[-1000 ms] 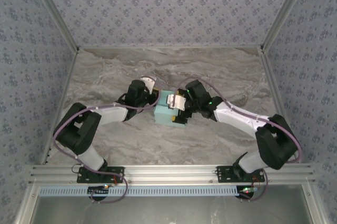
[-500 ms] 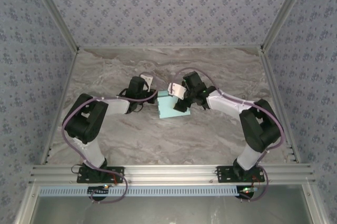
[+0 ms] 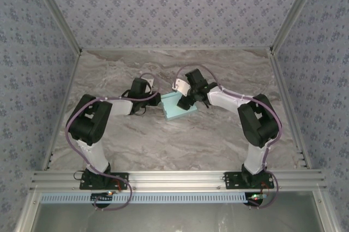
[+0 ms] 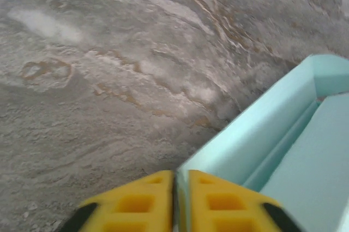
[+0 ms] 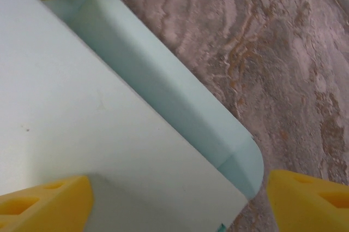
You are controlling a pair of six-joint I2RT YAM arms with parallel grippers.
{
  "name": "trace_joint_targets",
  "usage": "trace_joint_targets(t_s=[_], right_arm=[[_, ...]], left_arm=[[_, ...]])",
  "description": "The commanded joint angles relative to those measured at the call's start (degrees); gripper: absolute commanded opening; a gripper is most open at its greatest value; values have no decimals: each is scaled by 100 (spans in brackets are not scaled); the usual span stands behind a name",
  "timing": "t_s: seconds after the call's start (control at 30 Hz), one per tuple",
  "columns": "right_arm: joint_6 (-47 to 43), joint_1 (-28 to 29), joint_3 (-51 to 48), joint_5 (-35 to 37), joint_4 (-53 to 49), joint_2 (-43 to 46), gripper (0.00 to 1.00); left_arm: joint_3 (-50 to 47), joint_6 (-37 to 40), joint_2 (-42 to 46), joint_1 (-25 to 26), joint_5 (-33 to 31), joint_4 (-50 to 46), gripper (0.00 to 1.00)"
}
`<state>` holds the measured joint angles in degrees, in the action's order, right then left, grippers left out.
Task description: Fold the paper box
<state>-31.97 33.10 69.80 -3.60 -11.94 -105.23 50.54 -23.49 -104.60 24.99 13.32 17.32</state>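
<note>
Where the left claw pinches the paper box, its wall stands upright.

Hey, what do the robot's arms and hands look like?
The left arm and right arm have black joints, white links and looping purple cables. The left hand and right hand have yellow fingers with rectangular recesses.

No text, label, brand or number is legible, even on the paper box.
</note>
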Motion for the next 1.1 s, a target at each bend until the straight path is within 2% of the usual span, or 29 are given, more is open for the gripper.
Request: trace_joint_targets(t_s=[0.0,0.1,0.27,0.47,0.63,0.77,0.9,1.07], right_arm=[[527,-38,200,205,-641,-309,87],[624,-42,368,310,-907,-459,86],[736,8,711,458,-1318,-768,86],[1063,9,894,427,-1416,-758,85],[1234,-40,922,272,-1359,-638,85],[1288,-32,913,264,-1322,-681,84],[1338,-14,882,215,-1281,-706,84],[1401,-5,855,208,-1206,-719,83]], left_arm=[[173,-437,137,-6,614,204,32],[87,-646,335,-100,619,134,43],[66,-993,459,-198,641,-150,50],[82,-1241,282,-201,639,-347,51],[413,-1378,160,-145,520,-1060,51],[531,-1642,108,-126,394,-1342,47],[813,-1760,4,-87,540,-1776,46],[962,-1702,-56,88,636,-1921,38]])
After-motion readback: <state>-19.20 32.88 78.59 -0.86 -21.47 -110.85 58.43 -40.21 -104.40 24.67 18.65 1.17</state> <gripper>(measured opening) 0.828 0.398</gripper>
